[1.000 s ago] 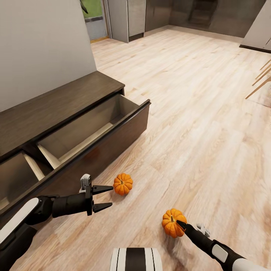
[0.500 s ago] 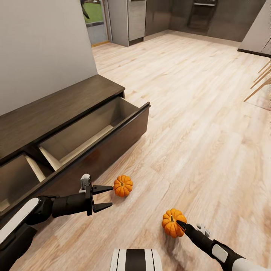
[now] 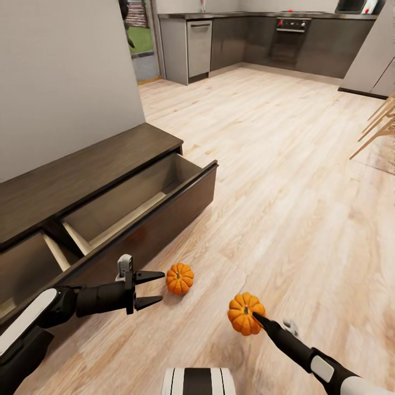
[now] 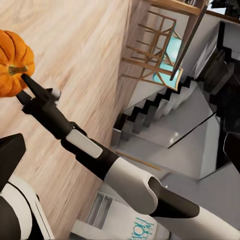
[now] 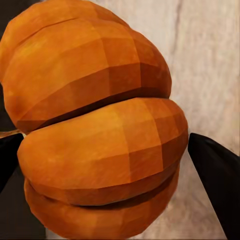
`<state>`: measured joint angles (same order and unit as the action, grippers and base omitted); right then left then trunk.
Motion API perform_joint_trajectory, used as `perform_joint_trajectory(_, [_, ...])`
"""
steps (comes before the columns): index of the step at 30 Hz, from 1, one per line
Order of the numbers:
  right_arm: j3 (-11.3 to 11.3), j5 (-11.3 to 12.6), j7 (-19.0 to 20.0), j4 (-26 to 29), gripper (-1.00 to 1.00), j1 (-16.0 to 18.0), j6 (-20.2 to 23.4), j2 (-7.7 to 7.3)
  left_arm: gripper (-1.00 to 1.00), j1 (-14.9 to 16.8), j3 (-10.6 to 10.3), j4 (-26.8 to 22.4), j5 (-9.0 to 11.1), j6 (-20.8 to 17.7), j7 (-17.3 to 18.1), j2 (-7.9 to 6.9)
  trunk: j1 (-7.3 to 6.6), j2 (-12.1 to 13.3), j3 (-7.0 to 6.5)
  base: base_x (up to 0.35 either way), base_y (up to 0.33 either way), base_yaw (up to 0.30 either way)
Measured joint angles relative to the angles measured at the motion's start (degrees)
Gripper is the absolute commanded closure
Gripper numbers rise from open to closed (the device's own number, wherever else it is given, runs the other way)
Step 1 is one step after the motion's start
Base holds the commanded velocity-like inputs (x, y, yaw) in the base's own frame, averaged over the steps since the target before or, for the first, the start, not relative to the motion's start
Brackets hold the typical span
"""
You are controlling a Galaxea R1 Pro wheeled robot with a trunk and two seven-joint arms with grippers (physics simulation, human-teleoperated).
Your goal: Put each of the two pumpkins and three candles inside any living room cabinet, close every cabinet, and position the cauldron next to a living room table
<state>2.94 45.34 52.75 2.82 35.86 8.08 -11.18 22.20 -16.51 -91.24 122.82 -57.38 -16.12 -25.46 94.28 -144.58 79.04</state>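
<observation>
One orange pumpkin [image 3: 179, 278] lies on the wooden floor just in front of the cabinet [image 3: 164, 214], a low dark-brown unit with two drawers pulled out and nothing showing inside them. My left gripper [image 3: 151, 288] hangs open a short way left of that pumpkin, fingers pointing at it. A second pumpkin [image 3: 244, 312] is held in my right gripper [image 3: 249, 316], slightly off the floor. In the right wrist view this pumpkin [image 5: 100, 130] sits between the dark fingers [image 5: 215, 175]. The left wrist view shows the same pumpkin [image 4: 14, 62] at the tip of my right arm.
A grey wall [image 3: 66, 82] rises behind the cabinet. Dark grey kitchen cupboards [image 3: 247, 41] line the far end of the room. Wooden chair legs [image 3: 378, 129] stick in from the right edge. Open wooden floor [image 3: 285, 181] stretches ahead. My own base [image 3: 197, 381] sits below.
The head view has tilted up, bringing more of the kitchen into sight. My right gripper has raised its pumpkin a little and moved it slightly left. The left gripper holds its pose.
</observation>
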Motion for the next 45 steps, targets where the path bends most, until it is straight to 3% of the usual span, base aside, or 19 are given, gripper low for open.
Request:
perform_joint_trajectory(6, [0.17, 0.17, 7.31, -0.53, 1.0, 0.0, 0.16, -0.25, -1.0, 0.0, 0.46, 0.43, -2.58, 0.07, -0.12, 0.03, -0.15, 0.08, -1.33, 0.0, 0.0, 0.0])
perform_joint_trajectory(9, [-0.04, 0.25, 11.33, -0.74, 1.0, -0.01, 0.16, -1.42, -1.0, -0.01, 0.71, 0.82, -3.8, 0.08, -0.11, 0.03, -0.23, 0.12, -1.99, 0.0, 0.0, 0.0])
perform_joint_trajectory(12, [-0.06, 0.28, 14.46, -1.48, 1.0, -0.02, 0.19, -2.89, -1.0, -0.01, 0.81, 1.22, -4.23, 0.11, -0.24, 0.03, -0.31, 0.16, -2.66, 0.0, 0.0, 0.0])
perform_joint_trajectory(18, [-0.09, 0.38, 20.56, -3.62, 1.0, -0.04, 0.21, -4.19, -1.0, -0.01, 0.83, 1.36, -4.37, 0.16, -0.4, 0.0, -0.46, 0.24, -3.99, 0.0, 0.0, 0.0])
perform_joint_trajectory(29, [0.08, 0.23, 21.63, -4.0, 1.0, -0.06, 0.2, -4.72, -1.0, -0.01, 0.86, 1.84, -4.53, 0.16, -0.58, 0.1, -0.74, 0.39, -6.43, 0.0, 0.0, 0.0])
perform_joint_trajectory(35, [0.09, 0.23, 22.12, -3.99, 1.0, -0.05, 0.2, -4.72, -1.0, -0.01, 1.0, 4.31, -9.24, 0.21, -0.26, 0.53, -0.9, 0.47, -7.76, 0.0, 0.0, 0.0])
perform_joint_trajectory(45, [0.11, 0.32, 24.06, -3.93, 1.0, -0.05, 0.16, -4.66, -1.0, 0.06, 1.1, 5.07, -11.29, 0.28, -0.14, 0.71, -1.16, 0.61, -9.97, 0.0, 0.0, 0.0])
